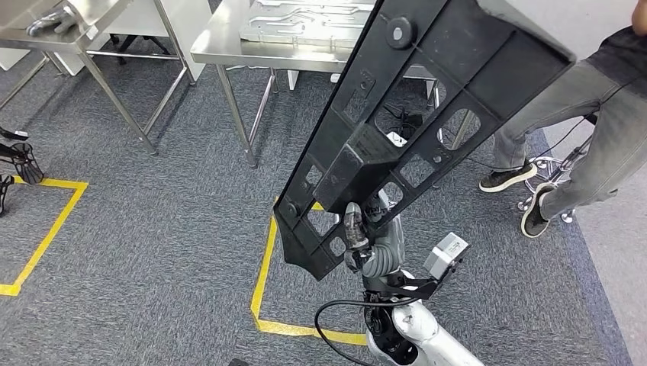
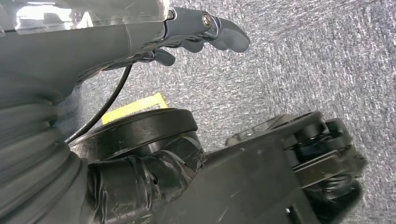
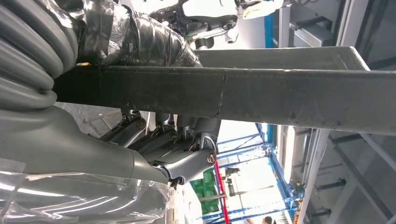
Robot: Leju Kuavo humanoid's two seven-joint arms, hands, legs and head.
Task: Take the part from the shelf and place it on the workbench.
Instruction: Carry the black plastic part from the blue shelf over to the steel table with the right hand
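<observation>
The right hand [image 1: 365, 238] grips the part [image 1: 397, 130]; the left hand [image 2: 196, 32] holds nothing, its fingers loosely curled. Carry the part level to the workbench [image 1: 229, 38], clear of the person [image 1: 587, 114].

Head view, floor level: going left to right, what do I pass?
Yellow tape outline → steel table leg → black part held up by the right hand → seated person's shoes.
</observation>
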